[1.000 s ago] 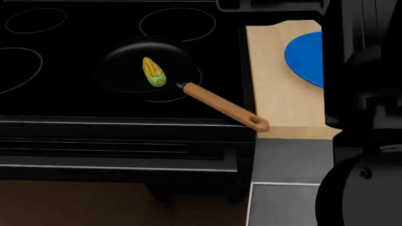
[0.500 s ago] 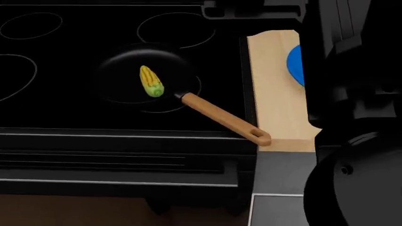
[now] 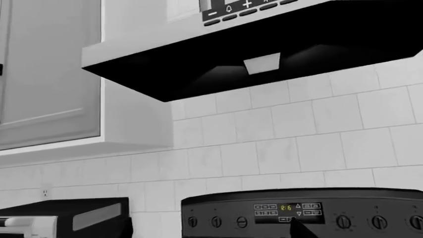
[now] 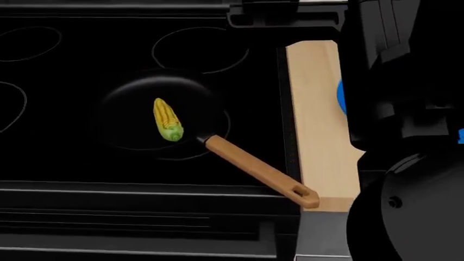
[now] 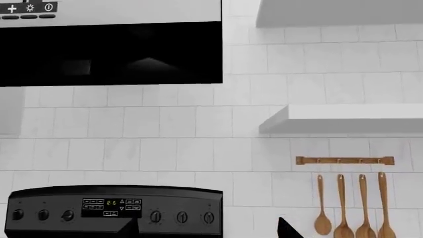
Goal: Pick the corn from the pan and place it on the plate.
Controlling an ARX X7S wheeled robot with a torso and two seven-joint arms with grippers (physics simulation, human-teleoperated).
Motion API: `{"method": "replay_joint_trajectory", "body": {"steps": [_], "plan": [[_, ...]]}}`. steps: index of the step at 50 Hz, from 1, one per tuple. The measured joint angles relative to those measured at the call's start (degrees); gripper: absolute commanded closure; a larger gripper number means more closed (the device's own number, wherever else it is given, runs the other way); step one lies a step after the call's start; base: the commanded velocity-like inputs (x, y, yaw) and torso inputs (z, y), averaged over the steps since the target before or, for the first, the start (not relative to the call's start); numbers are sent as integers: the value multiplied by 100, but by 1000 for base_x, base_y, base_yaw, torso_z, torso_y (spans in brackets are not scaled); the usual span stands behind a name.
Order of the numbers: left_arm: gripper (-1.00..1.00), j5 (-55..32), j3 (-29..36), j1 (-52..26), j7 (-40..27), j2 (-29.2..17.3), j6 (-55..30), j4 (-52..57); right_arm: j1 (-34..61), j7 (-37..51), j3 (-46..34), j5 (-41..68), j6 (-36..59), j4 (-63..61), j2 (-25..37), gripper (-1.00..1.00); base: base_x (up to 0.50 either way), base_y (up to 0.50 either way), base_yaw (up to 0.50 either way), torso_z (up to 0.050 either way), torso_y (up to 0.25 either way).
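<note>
The yellow corn point(image 4: 166, 120) lies in the black pan point(image 4: 130, 109) on the cooktop, green stem end toward the wooden handle point(image 4: 257, 171). Only a sliver of the blue plate point(image 4: 340, 98) shows on the wooden counter; my right arm hides the rest of it. Neither gripper is near the corn. Both wrist views face the back wall. My right gripper point(image 5: 208, 232) shows two dark fingertips point(image 5: 289, 229) set wide apart, with nothing between them. Of the left gripper two dark fingertips show at the frame edge.
My right arm's black bulk point(image 4: 413, 141) fills the right of the head view. A light wooden counter point(image 4: 315, 125) runs beside the black stove point(image 4: 73, 179). On the wall are the stove's control panel point(image 5: 112, 210), a range hood point(image 3: 264, 54), a shelf point(image 5: 343, 119) and hanging wooden spoons point(image 5: 350, 208).
The head view has shifted, so the pan and corn sit lower in the picture. My right arm has come further left and covers more of the plate. The corn stays in the pan.
</note>
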Motion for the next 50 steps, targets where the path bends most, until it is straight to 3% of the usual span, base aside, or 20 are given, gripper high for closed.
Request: {"method": "replay_joint_trajectory", "body": {"steps": [50], "plan": [[-100, -132, 17, 99, -61, -54, 203, -73, -50, 642, -33, 838, -264, 211, 215, -100, 217, 0, 0, 0, 0]]}}
